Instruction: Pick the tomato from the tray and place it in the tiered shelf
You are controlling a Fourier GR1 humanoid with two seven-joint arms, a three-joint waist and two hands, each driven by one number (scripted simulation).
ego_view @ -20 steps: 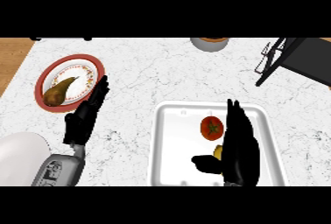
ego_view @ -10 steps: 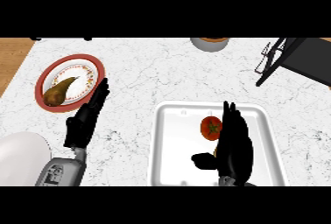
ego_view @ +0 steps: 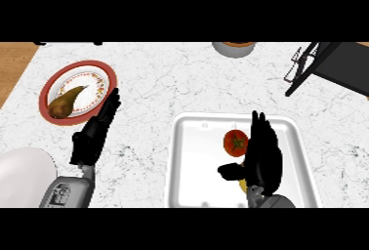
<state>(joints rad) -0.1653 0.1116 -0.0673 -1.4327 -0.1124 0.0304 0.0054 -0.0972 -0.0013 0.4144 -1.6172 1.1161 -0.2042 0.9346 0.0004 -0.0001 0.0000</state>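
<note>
While the right hand [ego_view: 261,156] hangs over the white tray [ego_view: 189,161] with its fingers straight and its thumb spread toward the left, the tomato [ego_view: 235,142] lies on the tray floor just at the hand's left edge, touching it or nearly so, and nothing is held. One likely risk is that a round fruit on a smooth tray rolls off when straight fingers brush its side, sliding toward the tray's far wall instead of settling between thumb and fingers. A yellowish thing [ego_view: 243,184] peeks out under the palm near the thumb; what it is cannot be told, but closing the hand low might catch it instead of the tomato, or pinch both together. The tiered shelf [ego_view: 328,66] stands well apart at the counter's far right corner, so a shallow grasp could let the fruit slip during the long carry. The left hand [ego_view: 97,128] rests open, fingers up, just beside the red-rimmed plate [ego_view: 101,68] holding a pear [ego_view: 63,101], out of the way.
</note>
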